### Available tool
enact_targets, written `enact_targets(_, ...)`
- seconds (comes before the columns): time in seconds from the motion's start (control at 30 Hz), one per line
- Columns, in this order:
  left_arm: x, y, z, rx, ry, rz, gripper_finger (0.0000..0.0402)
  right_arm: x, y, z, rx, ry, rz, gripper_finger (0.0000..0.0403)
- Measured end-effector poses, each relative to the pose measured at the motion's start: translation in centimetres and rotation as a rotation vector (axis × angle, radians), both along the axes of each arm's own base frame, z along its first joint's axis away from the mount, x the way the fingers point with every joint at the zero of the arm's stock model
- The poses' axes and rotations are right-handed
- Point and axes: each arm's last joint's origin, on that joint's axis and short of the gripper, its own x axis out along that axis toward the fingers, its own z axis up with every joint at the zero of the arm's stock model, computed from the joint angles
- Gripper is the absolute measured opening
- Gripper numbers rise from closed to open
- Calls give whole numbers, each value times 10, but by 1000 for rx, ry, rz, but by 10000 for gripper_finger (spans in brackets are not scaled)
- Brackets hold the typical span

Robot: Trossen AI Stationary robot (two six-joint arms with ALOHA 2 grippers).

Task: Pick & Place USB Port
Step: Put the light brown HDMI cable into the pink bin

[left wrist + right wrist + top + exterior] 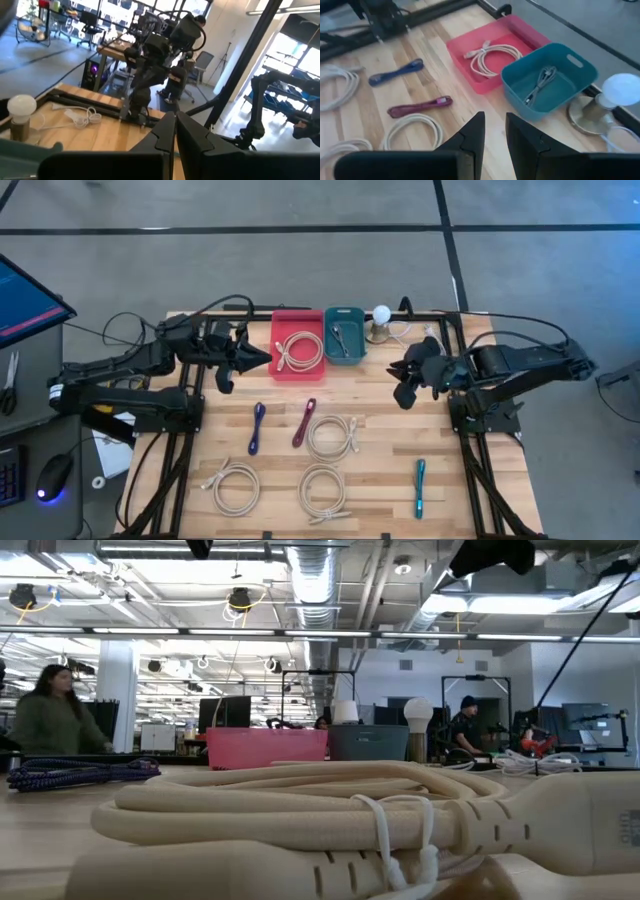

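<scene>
A red bin [298, 345] at the far edge holds a coiled white cable [492, 54]. Beside it, a teal bin [344, 332] holds a grey cable [540, 84]. Three white coils [332, 435] [235, 483] [323, 485], a blue cable [257, 427], a maroon cable [304, 422] and a teal cable [420, 485] lie on the table. My left gripper [260, 358] hovers just left of the red bin, shut and empty. My right gripper [402, 377] hangs right of the teal bin, fingers [472, 132] slightly apart, empty.
A lamp with a round white bulb [381, 315] and its white cord stands right of the teal bin, close to my right gripper. In the low view a cream coil [300, 810] fills the foreground. People [45, 715] are in the room behind. A monitor and mouse sit off the table's left.
</scene>
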Motion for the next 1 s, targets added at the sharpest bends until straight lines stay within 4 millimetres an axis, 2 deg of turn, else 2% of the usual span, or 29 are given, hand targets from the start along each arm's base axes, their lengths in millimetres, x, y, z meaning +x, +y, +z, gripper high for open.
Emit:
enact_targets(0.23,3,1,-2,-2,11,2,16,-7,2,-11,35,-112,14,70)
enact_targets(0.4,1,0,0,2,1,1,16,-4,4,-12,102,-150,89,70)
enact_targets(0.57,1,0,-1,2,2,1,16,5,6,-18,141,-107,135,70)
enact_targets(0.77,1,0,-1,2,3,1,16,25,9,-22,145,-144,138,70)
enact_targets(1.0,1,0,-1,2,3,1,16,50,20,-28,77,-12,461,71)
